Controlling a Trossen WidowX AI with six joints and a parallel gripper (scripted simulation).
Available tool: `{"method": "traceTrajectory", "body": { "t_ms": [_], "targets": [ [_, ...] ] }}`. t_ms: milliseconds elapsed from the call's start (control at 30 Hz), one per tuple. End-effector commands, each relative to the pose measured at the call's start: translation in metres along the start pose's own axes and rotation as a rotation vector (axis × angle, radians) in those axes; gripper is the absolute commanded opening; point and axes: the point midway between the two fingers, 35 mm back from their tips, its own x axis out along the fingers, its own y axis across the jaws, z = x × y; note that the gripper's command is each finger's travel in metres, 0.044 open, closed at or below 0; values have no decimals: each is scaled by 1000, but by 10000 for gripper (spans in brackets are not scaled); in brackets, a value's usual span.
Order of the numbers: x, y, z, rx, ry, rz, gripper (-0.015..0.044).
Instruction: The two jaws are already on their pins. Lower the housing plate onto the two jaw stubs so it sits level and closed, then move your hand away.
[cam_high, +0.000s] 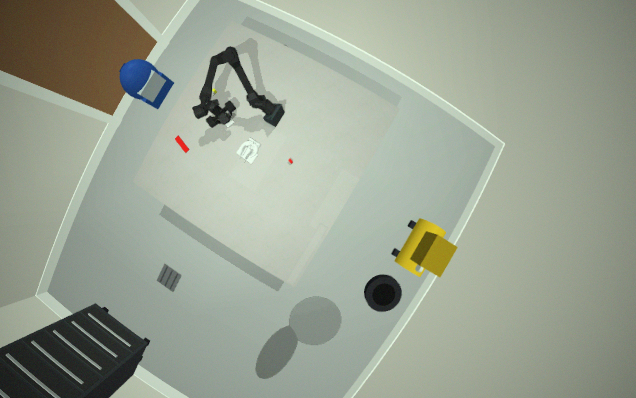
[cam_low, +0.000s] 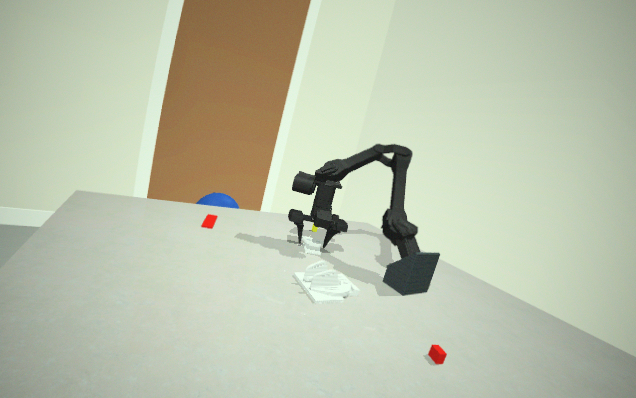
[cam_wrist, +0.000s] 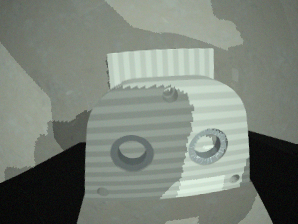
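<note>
The white housing plate (cam_low: 312, 248) (cam_wrist: 140, 117) has two round ringed holes, three small holes and a ribbed block along its far edge. My gripper (cam_low: 312, 245) (cam_wrist: 165, 145) is shut on the housing plate, one finger against each side. The plate is low over the table; whether it touches it I cannot tell. The white base (cam_high: 239, 151) (cam_low: 327, 301) lies apart from the plate, nearer the exterior camera. Two ridged white jaws (cam_low: 325, 280) stand on the base. Their pins and stubs are too small to tell.
A flat red bar (cam_high: 182, 144) (cam_low: 209, 221) lies on the table. A small red block (cam_high: 290, 161) (cam_low: 437, 354) lies on the base's other side. A small yellow object (cam_high: 214, 91) (cam_low: 314, 229) is behind the gripper. The arm's dark mount (cam_high: 274, 115) (cam_low: 412, 274) stands near the base.
</note>
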Motion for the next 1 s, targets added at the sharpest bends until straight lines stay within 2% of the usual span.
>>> {"method": "traceTrajectory", "body": {
  "t_ms": [0, 733, 967],
  "targets": [
    [-2, 0, 0, 0, -1, 0, 351],
    [-70, -1, 1, -4, -10, 0, 351],
    [-71, -2, 5, 19, -15, 0, 351]
  ]
}}
